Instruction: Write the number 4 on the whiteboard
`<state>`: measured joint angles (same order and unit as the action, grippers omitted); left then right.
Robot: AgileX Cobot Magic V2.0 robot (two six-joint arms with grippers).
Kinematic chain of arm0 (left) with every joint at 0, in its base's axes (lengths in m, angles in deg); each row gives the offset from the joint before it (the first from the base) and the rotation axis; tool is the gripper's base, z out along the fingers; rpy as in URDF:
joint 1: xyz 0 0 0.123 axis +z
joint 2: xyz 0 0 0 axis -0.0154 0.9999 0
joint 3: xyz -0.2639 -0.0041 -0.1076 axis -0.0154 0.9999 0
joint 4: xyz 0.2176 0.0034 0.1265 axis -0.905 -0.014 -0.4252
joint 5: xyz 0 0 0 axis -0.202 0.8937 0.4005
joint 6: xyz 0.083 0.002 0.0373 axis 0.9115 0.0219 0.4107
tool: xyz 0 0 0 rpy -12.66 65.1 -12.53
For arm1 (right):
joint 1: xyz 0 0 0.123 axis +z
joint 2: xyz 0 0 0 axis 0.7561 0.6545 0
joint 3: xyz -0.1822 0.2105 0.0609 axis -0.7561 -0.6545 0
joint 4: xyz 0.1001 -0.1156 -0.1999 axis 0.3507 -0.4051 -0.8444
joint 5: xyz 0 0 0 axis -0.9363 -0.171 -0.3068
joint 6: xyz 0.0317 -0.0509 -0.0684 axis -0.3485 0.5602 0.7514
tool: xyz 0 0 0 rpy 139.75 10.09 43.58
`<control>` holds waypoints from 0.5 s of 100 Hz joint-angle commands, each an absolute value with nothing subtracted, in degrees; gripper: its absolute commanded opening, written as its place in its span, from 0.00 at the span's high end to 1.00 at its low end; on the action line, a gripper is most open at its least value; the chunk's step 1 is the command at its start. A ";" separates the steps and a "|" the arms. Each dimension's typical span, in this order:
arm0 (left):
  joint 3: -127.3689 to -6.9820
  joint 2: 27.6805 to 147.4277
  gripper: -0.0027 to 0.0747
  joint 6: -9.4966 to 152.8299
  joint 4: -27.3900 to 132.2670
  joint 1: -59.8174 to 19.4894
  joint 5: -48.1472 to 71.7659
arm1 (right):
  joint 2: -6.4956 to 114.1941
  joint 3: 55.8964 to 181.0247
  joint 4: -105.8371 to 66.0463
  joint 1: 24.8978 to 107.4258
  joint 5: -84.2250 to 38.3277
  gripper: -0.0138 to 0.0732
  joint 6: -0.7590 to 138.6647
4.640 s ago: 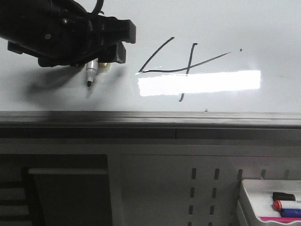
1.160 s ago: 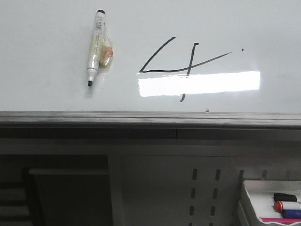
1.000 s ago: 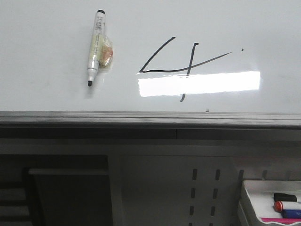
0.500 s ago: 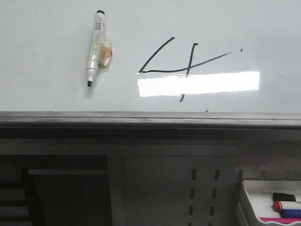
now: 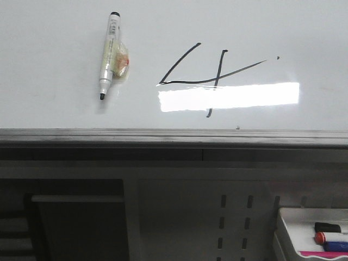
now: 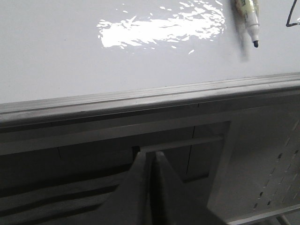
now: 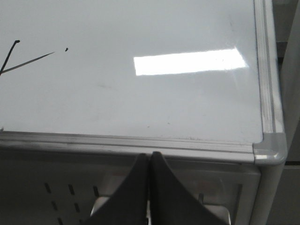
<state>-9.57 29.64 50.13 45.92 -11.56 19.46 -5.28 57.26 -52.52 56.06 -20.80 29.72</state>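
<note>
The whiteboard [image 5: 49, 87] lies flat and glossy, with a grey metal edge and a bright light patch. A thin black number 4 [image 5: 209, 73] is drawn on it, right of centre. A white marker [image 5: 109, 51] with tape round its middle lies on the board left of the 4, black tip toward the near edge; its tip also shows in the left wrist view [image 6: 250, 18]. My left gripper [image 6: 151, 156] is shut and empty, back below the board's near edge. My right gripper [image 7: 150, 157] is shut and empty, below the near edge by the board's right corner [image 7: 268, 152].
A grey perforated panel [image 5: 234, 217] stands below the board's edge. A white tray [image 5: 307, 234] with a red-capped and other markers sits at the lower right. A dark shelf opening [image 5: 76, 223] is at the lower left.
The left arm, which held the marker on the board 4.6 s ago, has left the front view; the marker lies loose. Over the last second nothing has visibly moved.
</note>
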 commanded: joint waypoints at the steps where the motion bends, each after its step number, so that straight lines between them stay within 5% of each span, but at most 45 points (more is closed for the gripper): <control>1: -7.64 28.25 0.99 49.53 47.02 -11.35 17.58 | -5.50 56.18 -52.58 54.15 -13.83 0.89 29.26; 50: -7.64 28.25 0.99 49.53 47.02 -11.35 17.58 | -5.95 56.08 -50.17 53.60 -24.64 0.89 29.52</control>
<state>-9.57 29.64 50.13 45.94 -11.56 19.46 -5.28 57.14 -49.99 53.88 -28.04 29.48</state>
